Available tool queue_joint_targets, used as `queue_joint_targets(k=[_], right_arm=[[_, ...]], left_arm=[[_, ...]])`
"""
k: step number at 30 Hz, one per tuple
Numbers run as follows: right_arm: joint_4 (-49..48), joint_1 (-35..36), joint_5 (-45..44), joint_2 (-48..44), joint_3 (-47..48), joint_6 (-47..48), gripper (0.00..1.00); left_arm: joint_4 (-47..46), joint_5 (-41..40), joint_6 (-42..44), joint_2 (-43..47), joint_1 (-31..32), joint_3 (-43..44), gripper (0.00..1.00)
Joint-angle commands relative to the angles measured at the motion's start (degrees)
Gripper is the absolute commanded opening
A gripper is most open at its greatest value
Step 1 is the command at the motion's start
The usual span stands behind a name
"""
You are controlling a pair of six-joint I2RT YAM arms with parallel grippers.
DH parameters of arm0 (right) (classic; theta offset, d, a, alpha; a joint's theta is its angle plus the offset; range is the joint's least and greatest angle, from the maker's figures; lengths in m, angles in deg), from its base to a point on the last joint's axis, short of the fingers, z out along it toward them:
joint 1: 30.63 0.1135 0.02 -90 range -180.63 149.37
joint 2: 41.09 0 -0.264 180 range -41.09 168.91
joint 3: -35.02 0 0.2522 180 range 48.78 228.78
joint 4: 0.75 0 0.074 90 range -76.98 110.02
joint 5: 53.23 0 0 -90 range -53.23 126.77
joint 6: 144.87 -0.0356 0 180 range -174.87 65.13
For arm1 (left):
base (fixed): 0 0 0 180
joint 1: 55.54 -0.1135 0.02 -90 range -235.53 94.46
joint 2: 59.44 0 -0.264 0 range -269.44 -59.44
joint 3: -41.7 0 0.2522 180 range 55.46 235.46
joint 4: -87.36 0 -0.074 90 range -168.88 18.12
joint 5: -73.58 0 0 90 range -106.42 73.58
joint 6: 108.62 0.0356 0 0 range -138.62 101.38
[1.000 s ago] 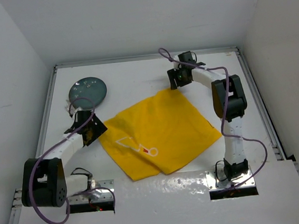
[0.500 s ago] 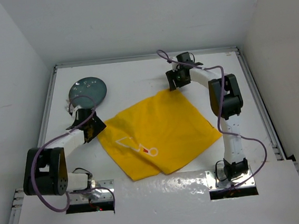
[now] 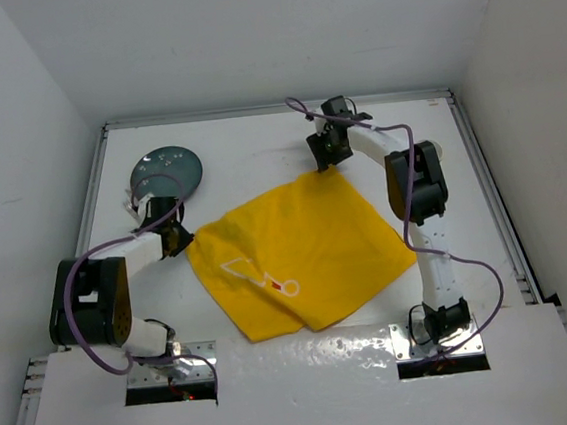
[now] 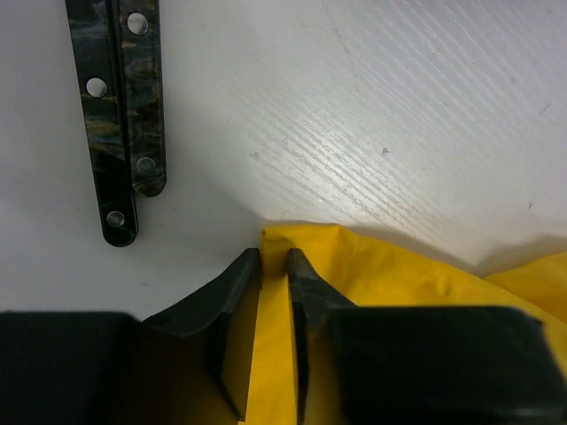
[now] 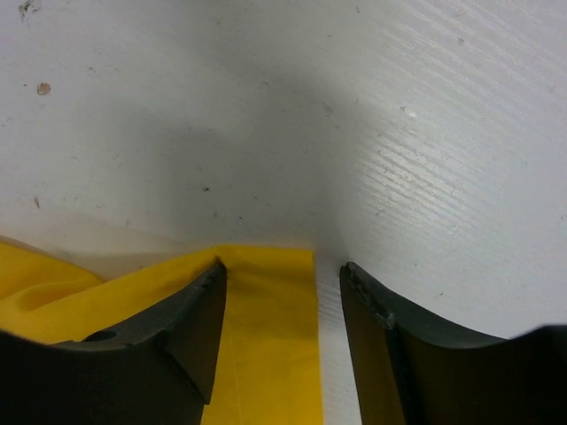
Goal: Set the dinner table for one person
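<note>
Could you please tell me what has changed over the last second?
The right gripper shifted slightly left at the cloth's far corner, jaws open around it. The left arm's elbow moved away from the near edge; the left gripper is closed on the cloth's left corner. The cloth and plate stayed put.

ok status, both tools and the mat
Left tool shut on yellow placemat corner. Right tool open, straddling its far corner. Dinner table: dark plate apart, far left.

Bright, even white light from above; the desk [image 3: 258,155] shows small glare spots on its glossy near edge. Shadows are soft. Up close, the left claw [image 4: 275,261] and right claw [image 5: 282,283] look dark and blurred, the yellow cloth [image 3: 302,251] vivid, a grey shadow ahead of the right claw.
</note>
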Motion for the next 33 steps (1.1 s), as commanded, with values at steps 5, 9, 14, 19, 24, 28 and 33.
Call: queue_joint_targets(k=[5, 9, 14, 19, 24, 28, 33], right_arm=[[7.1, 0.8, -2.0, 4.0, 3.7, 1.1, 0.29], [5.3, -0.2, -4.9, 2.5, 1.3, -3.3, 0.0], [0.0, -3.9, -9.5, -2.8, -6.2, -8.4, 0.0], [-3.6, -9.4, -13.4, -8.4, -12.8, -11.5, 0.0], [-7.2, -10.6, -18.4, -13.2, -15.3, -10.4, 0.0], [-8.3, -10.7, -20.4, -13.7, -13.7, -9.7, 0.0], [-7.7, -10.7, -22.9, -11.0, -8.5, -9.0, 0.0]], left_arm=[[3.1, 1.4, 0.6, -3.2, -0.6, 0.1, 0.07], [4.1, 1.0, 2.8, -5.0, -0.6, 3.7, 0.0], [5.7, -0.5, 6.1, -6.6, -0.6, 10.0, 0.0], [6.0, -0.4, 10.1, -8.8, -0.5, 15.6, 0.0], [4.7, 1.5, 16.5, -12.8, -0.4, 23.8, 0.0], [4.2, 3.0, 20.2, -17.9, -0.2, 31.6, 0.0], [4.1, 5.1, 23.2, -24.9, -0.2, 39.3, 0.0]])
